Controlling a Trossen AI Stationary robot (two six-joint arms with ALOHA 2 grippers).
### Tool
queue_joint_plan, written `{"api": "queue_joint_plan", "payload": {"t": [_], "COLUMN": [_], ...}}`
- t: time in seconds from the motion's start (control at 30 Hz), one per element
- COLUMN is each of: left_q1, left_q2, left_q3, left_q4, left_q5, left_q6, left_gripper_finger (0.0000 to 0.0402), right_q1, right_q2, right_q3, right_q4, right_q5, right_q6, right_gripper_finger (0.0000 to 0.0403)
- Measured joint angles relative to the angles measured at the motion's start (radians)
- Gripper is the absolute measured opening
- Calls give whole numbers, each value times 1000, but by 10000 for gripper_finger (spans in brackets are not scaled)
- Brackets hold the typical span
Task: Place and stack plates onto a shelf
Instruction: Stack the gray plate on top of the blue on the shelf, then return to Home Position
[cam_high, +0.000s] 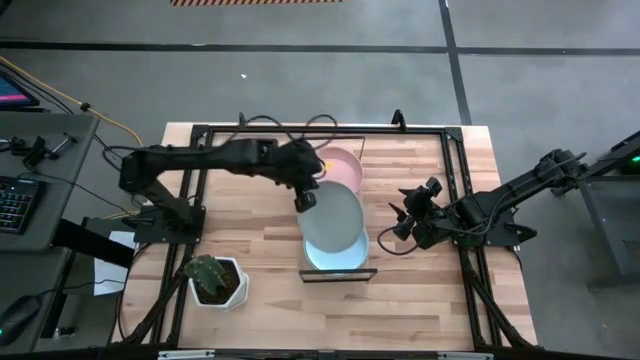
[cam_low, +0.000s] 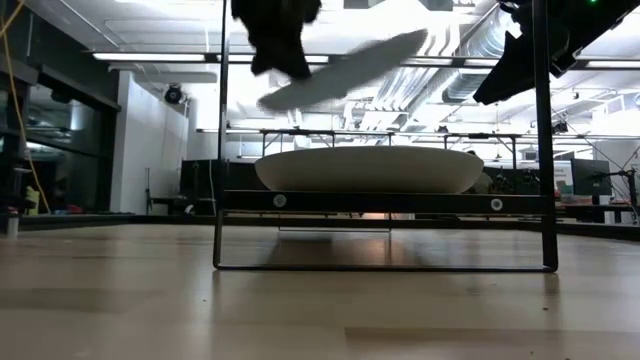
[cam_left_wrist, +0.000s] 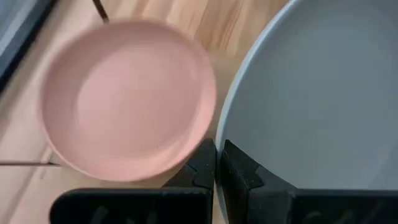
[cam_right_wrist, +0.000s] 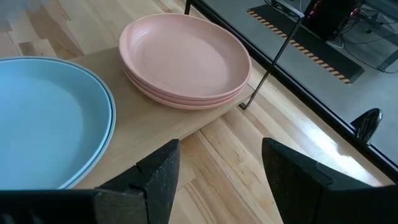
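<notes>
The left gripper (cam_high: 305, 200) pinches the rim of a round, matte light-blue plate (cam_high: 335, 218), tilted above the narrow light-wood shelf (cam_right_wrist: 155, 121) beside 3 stacked pastel-pink plates (cam_right_wrist: 184, 59), while the right gripper (cam_right_wrist: 214, 171) waits spread apart nearby.

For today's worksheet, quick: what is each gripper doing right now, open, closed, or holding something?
Left gripper: closed on the rim of a light blue plate, held tilted above the shelf.
Right gripper: open, holding nothing, beside the shelf.
</notes>
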Motion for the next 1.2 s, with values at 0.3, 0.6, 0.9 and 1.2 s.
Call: {"api": "queue_joint_plan", "payload": {"t": [0.3,0.6,0.9,1.2], "left_q1": [-9,-60,-77,-78], "left_q2": [128,188,229,224], "left_q3": [-5,-5,-5,22], "left_q4": [49,96,119,104], "left_q5": [130,105,104,96], "left_q6": [-4,5,33,77], "left_gripper_finger": [1,13,30,93], "right_q1": [0,0,0,0], "right_q2": [0,0,0,0], "right_q3": [0,0,0,0], "right_q4": [0,1,4,4], "right_q5": [2,3,3,3], "right_q6": [1,-1,1,1], "right_gripper_finger": [210,210,211,210]}}
